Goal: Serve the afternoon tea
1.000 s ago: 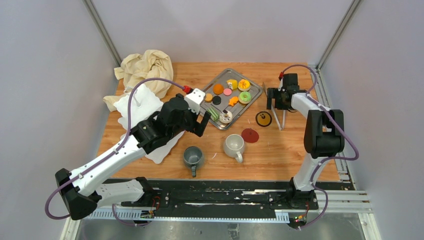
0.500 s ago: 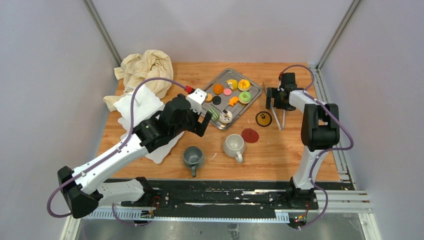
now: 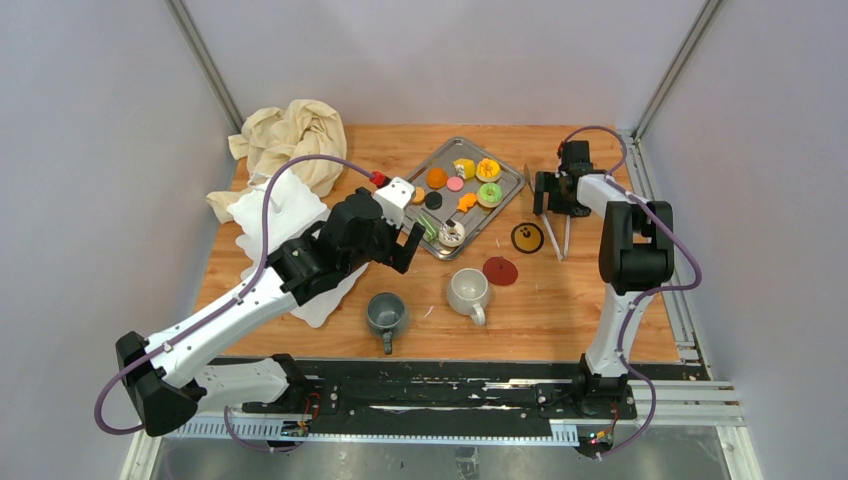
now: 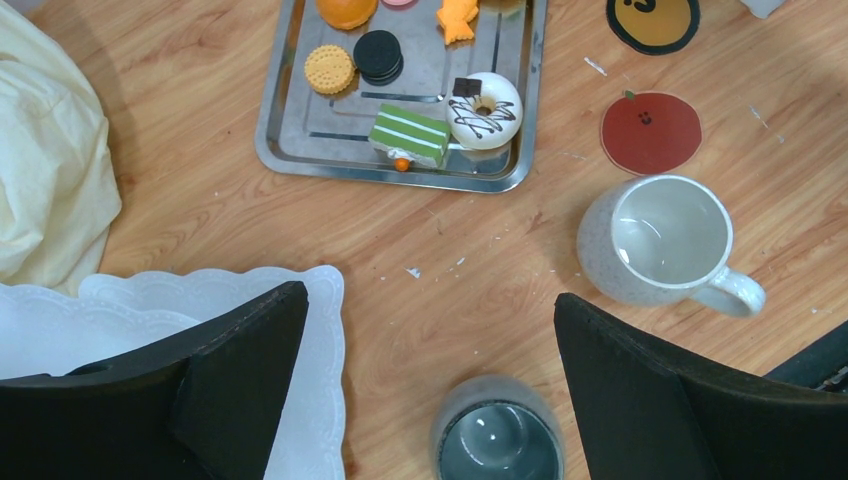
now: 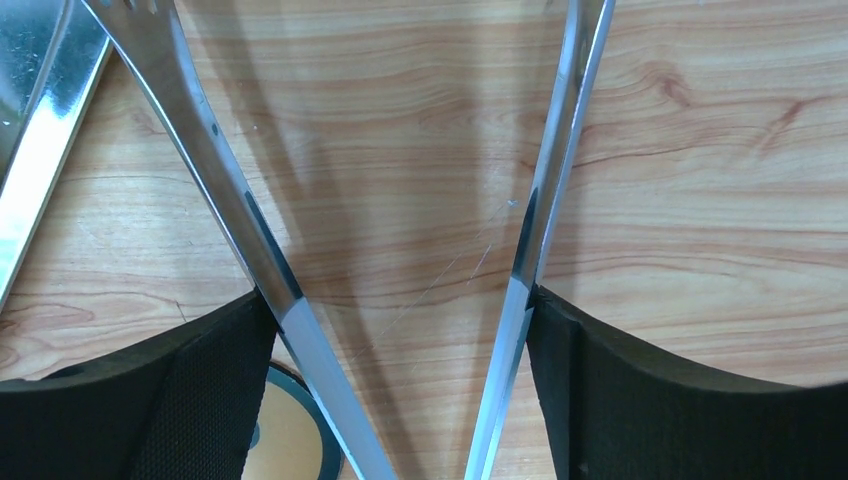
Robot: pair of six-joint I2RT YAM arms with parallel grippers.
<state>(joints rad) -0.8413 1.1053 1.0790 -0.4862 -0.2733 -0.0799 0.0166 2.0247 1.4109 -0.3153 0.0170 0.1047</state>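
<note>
Small pastries lie on the steel tray (image 3: 432,158): a green ring doughnut (image 3: 489,194), an orange one (image 3: 437,178), a yellow one (image 3: 464,168) and a pink one (image 3: 455,184). A grey mug (image 3: 386,313) and a white mug (image 3: 467,290) stand upright in front of the tray. White scalloped stand plates (image 3: 280,210) lie flat at the left. My left gripper (image 3: 407,248) hangs open and empty above the table, over the grey mug (image 4: 497,440) and the plate edge (image 4: 150,310). My right gripper (image 3: 556,195) is closing on steel tongs (image 5: 230,200), one pad on each arm.
A beige cloth (image 3: 290,135) is bunched at the back left. A yellow-black coaster (image 3: 527,237) and a red coaster (image 3: 500,271) lie right of the tray. The tray's near end holds a green-white cake (image 4: 410,135) and a chocolate-drizzled doughnut (image 4: 484,110).
My right wrist has shifted slightly toward the back of the table. My left arm has barely moved.
</note>
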